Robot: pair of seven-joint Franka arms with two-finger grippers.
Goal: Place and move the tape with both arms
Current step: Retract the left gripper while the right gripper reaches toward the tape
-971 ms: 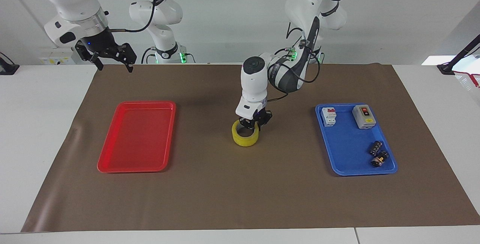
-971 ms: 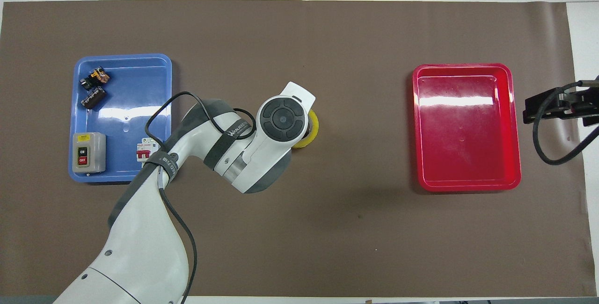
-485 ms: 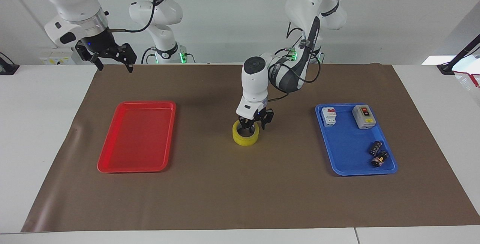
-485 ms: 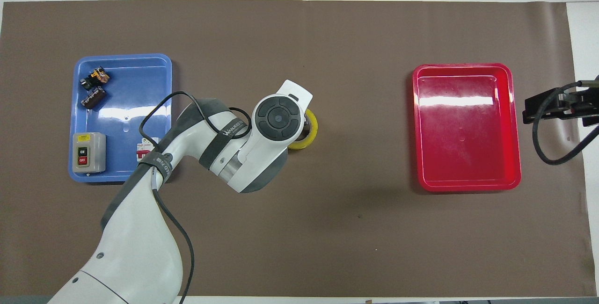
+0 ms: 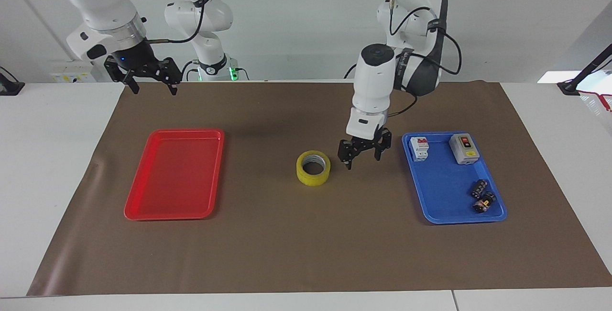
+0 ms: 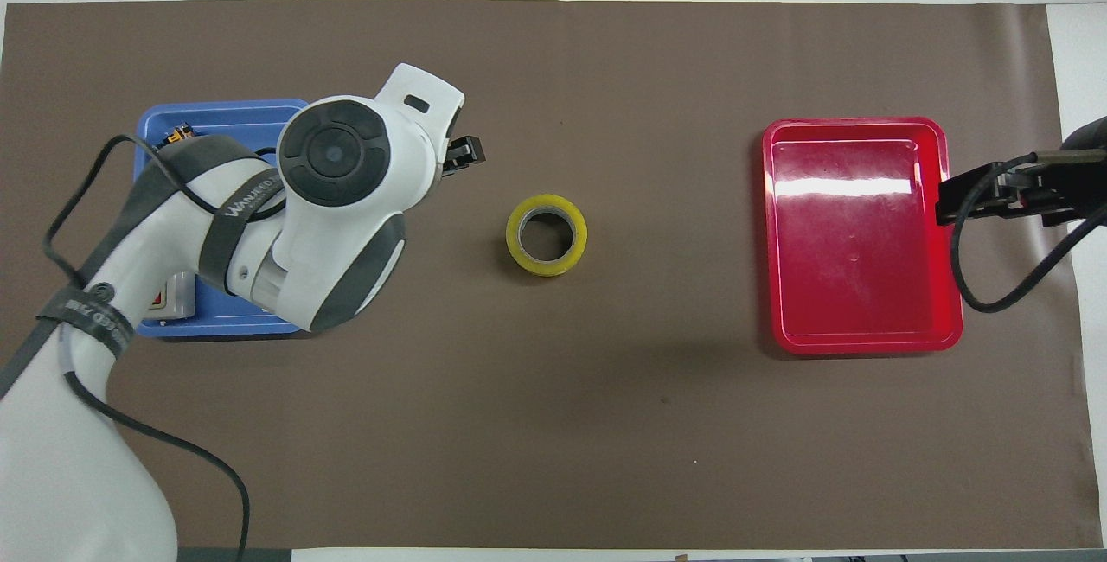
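Observation:
The yellow tape roll (image 5: 313,168) lies flat on the brown mat at the table's middle, between the two trays; it also shows in the overhead view (image 6: 547,234). My left gripper (image 5: 363,152) is open and empty, raised above the mat between the tape and the blue tray. Its wrist hides most of it in the overhead view (image 6: 463,154). My right gripper (image 5: 152,80) is open and empty, up in the air over the mat's edge beside the red tray; it also shows in the overhead view (image 6: 995,197).
An empty red tray (image 5: 143,203) lies toward the right arm's end. A blue tray (image 5: 432,215) toward the left arm's end holds a breaker (image 5: 419,148), a grey switch box (image 5: 464,148) and small black parts (image 5: 482,196).
My left gripper has let go of the tape, risen and moved toward the blue tray. The tape stays on the mat. My right gripper has shifted slightly toward the red tray.

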